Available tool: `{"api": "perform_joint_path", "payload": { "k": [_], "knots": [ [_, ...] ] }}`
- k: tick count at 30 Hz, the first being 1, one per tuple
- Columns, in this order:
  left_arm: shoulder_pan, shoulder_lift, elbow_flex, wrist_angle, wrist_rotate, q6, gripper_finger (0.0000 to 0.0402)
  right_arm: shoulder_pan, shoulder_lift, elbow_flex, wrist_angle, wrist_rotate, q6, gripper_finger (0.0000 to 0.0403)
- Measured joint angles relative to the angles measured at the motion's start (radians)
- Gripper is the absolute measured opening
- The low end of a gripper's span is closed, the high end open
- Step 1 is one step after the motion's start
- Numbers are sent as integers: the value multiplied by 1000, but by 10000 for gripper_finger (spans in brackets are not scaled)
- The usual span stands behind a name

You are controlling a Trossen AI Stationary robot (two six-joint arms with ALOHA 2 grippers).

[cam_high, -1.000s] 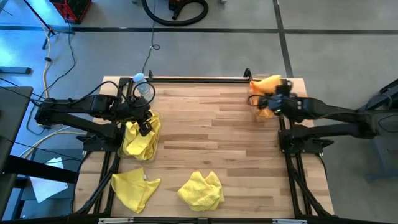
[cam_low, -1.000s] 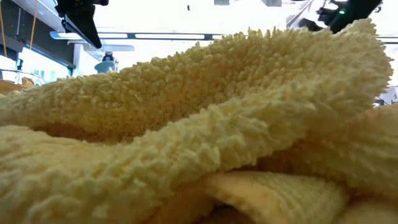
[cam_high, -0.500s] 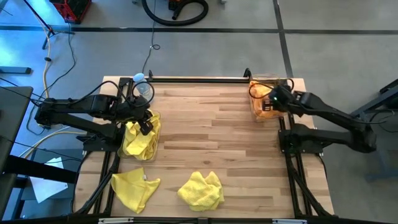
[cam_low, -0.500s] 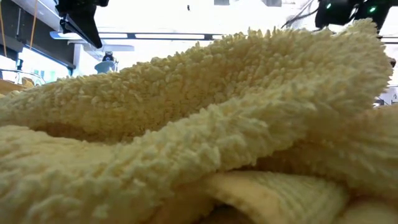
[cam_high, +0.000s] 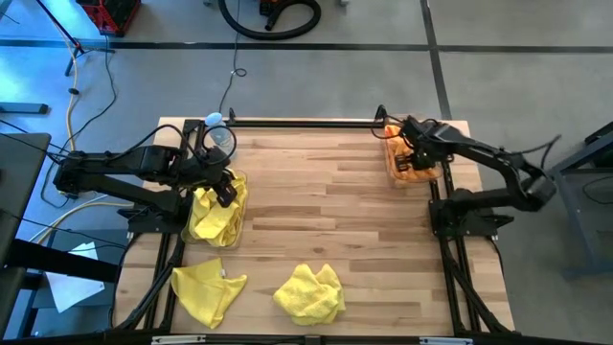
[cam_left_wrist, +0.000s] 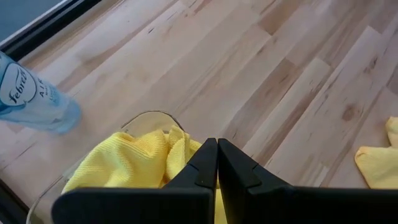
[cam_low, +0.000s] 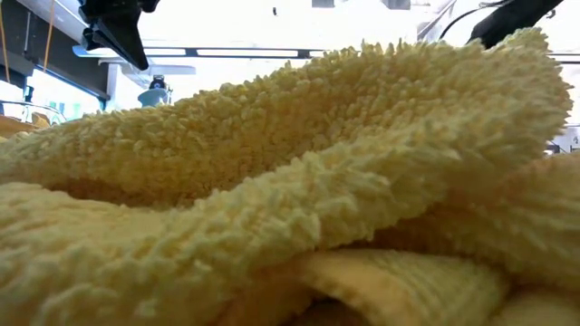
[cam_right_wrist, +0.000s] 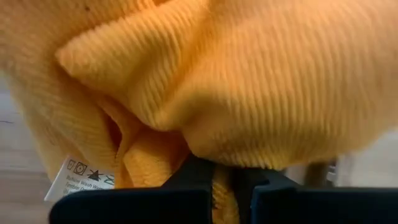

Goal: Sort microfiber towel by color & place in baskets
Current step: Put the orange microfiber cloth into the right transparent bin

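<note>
While pinched on orange towel (cam_right_wrist: pixel 236 81) | right end effector (cam_right_wrist: pixel 222 180) | bottle (cam_left_wrist: pixel 31 99) label "febr".

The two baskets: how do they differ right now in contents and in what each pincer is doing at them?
The left basket holds bright yellow towels; the right basket holds orange towels. The left pincer sits over the left basket with its fingers closed and empty, while the right pincer is down in the right basket, shut on an orange towel. A blue-capped bottle stands by the left basket only. Both are clear plastic bins.
</note>
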Motion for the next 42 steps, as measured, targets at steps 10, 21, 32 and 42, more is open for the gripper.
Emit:
{"api": "perform_joint_path", "payload": {
  "k": [10,21,32,42],
  "knots": [
    [0,0,0,0,0,-35,0,-61,112,0,67,-77,-65,27],
    [0,0,0,0,0,-42,0,-64,-10,0,17,-147,-63,153],
    [0,0,0,0,0,-62,0,-63,-243,14,-65,-161,67,188],
    [0,0,0,0,0,-64,0,-73,-204,52,177,-106,6,187]
  ]
}}
